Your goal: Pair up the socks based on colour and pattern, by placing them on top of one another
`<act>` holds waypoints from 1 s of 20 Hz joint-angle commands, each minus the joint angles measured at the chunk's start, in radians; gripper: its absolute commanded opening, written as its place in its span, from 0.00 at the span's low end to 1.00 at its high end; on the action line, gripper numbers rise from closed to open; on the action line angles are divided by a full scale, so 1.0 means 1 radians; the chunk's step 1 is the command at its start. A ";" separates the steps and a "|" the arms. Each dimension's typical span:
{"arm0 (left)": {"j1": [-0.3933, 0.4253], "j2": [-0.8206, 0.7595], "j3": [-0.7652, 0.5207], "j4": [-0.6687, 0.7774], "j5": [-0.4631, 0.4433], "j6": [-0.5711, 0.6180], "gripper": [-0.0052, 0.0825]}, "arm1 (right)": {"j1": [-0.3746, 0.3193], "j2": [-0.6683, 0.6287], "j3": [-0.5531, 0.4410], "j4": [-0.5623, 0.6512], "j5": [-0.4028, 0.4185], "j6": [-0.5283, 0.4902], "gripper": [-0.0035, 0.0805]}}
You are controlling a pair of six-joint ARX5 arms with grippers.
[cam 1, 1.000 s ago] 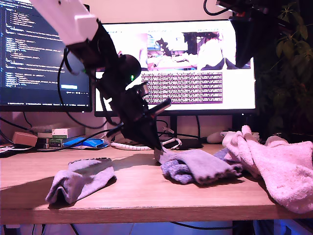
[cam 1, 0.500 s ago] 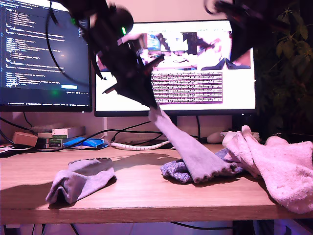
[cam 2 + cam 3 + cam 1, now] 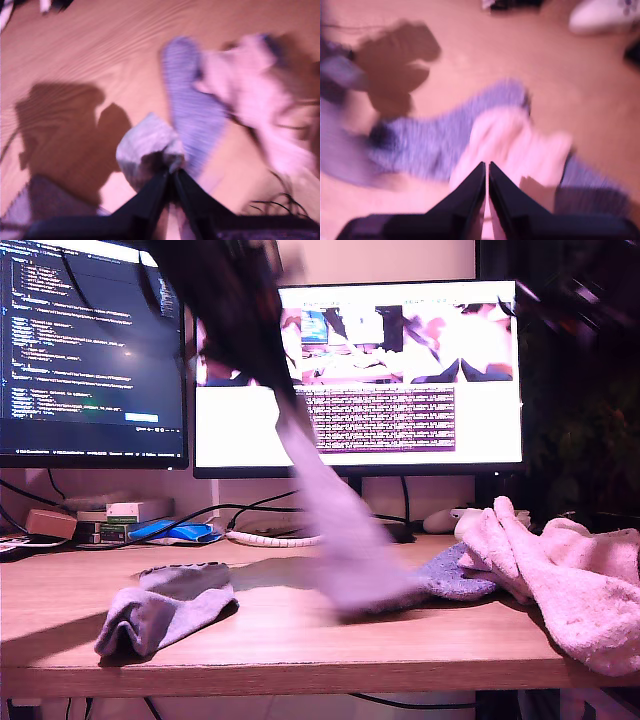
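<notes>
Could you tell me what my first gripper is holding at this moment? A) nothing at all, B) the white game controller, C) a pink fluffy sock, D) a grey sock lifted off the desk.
D: my first gripper has its jaws pinched on the cuff of a grey sock, which hangs from it in the exterior view with its lower end near the desk.

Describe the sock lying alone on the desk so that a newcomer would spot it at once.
Start at the dark code monitor on the exterior view's left. Below it, near the desk's front edge, lies a folded grey sock. It alone lies flat apart from the others, touched by no claw.
</notes>
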 commanded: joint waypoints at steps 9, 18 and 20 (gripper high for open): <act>-0.003 -0.106 0.002 -0.297 0.097 0.036 0.03 | -0.003 -0.012 -0.014 0.051 0.000 0.004 0.03; 0.061 -0.071 -0.004 -0.275 -0.020 0.013 0.03 | -0.003 -0.012 -0.014 0.051 0.000 0.002 0.03; 0.094 -0.034 -0.012 -0.265 -0.021 0.007 0.03 | -0.003 -0.012 -0.014 0.051 0.000 0.002 0.03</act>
